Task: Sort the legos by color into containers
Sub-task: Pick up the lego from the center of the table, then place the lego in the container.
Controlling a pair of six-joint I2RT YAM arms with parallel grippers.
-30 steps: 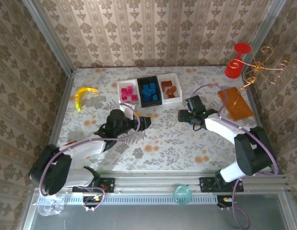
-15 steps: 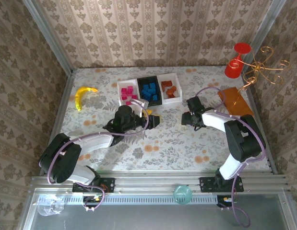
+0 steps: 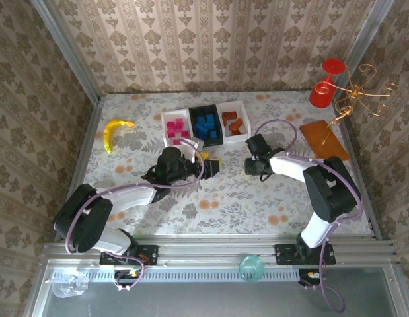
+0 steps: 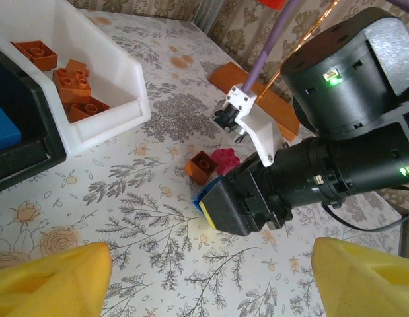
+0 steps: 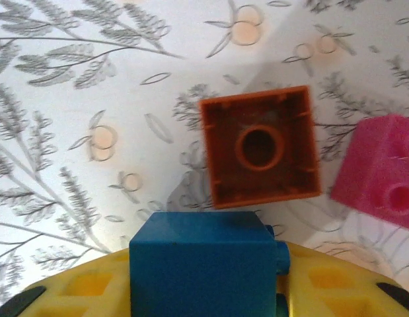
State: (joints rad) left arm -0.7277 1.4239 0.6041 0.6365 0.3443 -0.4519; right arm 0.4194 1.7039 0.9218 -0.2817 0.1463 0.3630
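Striped floral wallpaper is closing in a flower-printed surface (image 3: 217, 198); in the overhead view three trays are sitting side by side in the upper middle of the frame; the left white tray (image 3: 163, 125) is carrying pink bricks, the black tray (image 3: 206, 109) blue ones, and the right white tray (image 3: 247, 125) orange-brown ones.

Just below the trays, near the frame's centre, the two arms are pointing at each other; the left pincer (image 3: 211, 165) is standing wide, its yellow fingertips (image 4: 45, 277) showing far apart in the bottom corners of the left wrist view, with nothing between them; the right pincer (image 3: 252, 165) is gripping a blue brick (image 5: 204, 261) low over the surface, the brick pressing against its yellow pad at the bottom of the right wrist view.

Two loose bricks are lying on the surface just past that blue one; an orange brick (image 5: 260, 145) is lying hollow side up, and a pink brick (image 5: 379, 172) is sitting just beside it at the frame's right edge.

A banana (image 3: 115, 132) is lying at the upper left, and a flat orange plate (image 3: 323, 140) at the right.
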